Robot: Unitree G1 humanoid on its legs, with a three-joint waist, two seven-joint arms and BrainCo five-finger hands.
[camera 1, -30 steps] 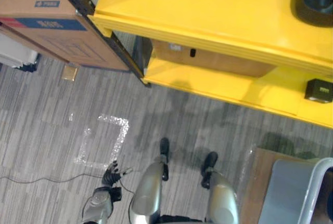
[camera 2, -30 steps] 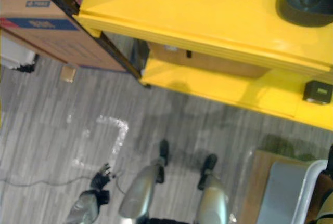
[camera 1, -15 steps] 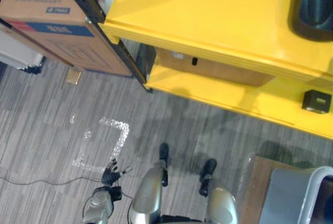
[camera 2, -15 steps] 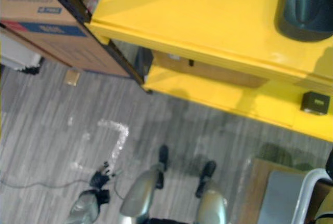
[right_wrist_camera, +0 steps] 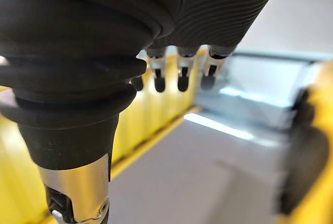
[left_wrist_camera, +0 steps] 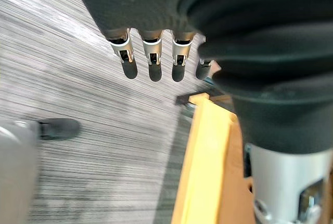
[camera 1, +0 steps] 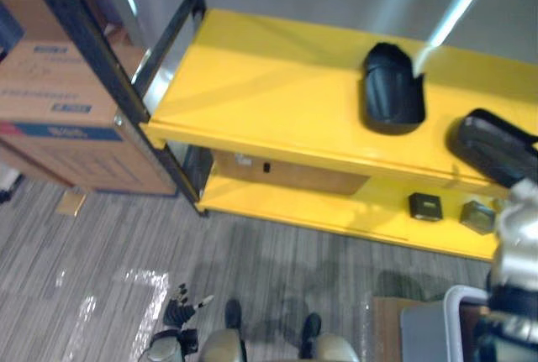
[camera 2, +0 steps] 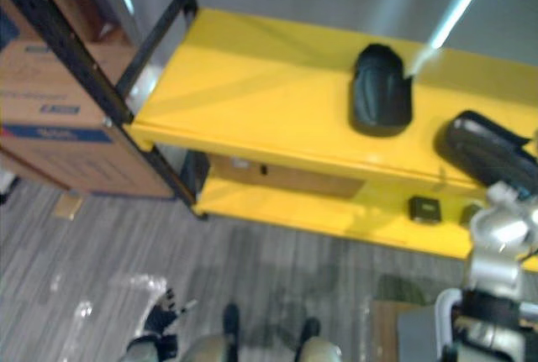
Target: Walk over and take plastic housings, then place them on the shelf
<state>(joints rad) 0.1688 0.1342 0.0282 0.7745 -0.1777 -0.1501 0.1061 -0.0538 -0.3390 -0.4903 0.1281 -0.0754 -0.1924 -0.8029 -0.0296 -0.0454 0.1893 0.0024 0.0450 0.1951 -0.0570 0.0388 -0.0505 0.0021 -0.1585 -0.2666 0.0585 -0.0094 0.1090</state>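
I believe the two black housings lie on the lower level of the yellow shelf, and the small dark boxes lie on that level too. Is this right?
Not quite. The black housings lie on the top level of the yellow shelf, not the lower one. The small dark boxes do lie on the lower level. The left eye view shows this.
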